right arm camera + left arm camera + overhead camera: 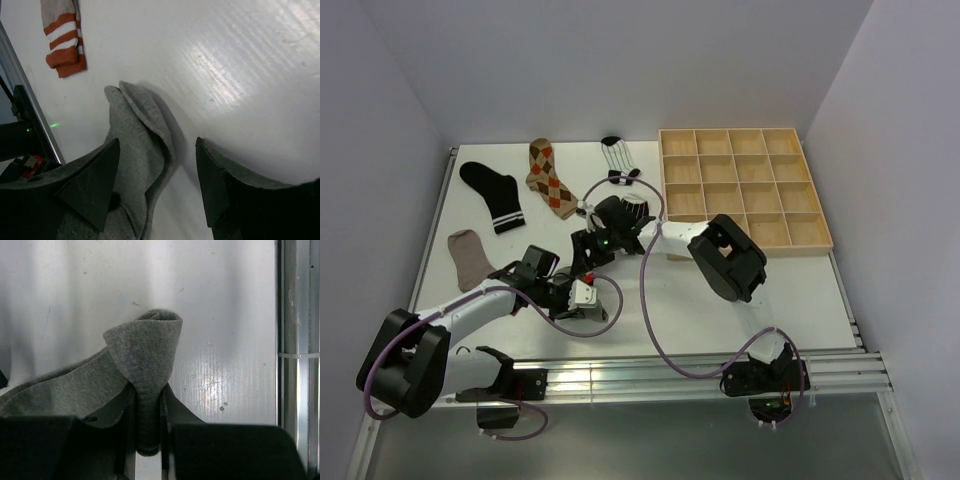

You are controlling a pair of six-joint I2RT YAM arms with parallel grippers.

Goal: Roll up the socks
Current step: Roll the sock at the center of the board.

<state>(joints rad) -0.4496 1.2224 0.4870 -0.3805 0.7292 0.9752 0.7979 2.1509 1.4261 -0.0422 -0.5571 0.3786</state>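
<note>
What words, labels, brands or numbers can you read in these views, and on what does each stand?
None can be read.
Grey sock, argyle sock, wooden tray, table: no lettering.
Small red patch on the arm hardware: too blurred to read.

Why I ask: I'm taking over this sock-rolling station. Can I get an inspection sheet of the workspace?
Surface: white table, lightly scuffed, with glare patches.
Job's things: grey fabric sock, one end curled over; black sock with white bands, tan-orange argyle sock, black-and-white striped sock and taupe sock, all lying flat.
Clutter: wooden grid tray, far right of the table.
Pincers: left pincer shut on the grey fabric sock; right pincer open over it.
Cables: purple cables looping over the table.
Surroundings: white walls; metal rails at the near edge.
</note>
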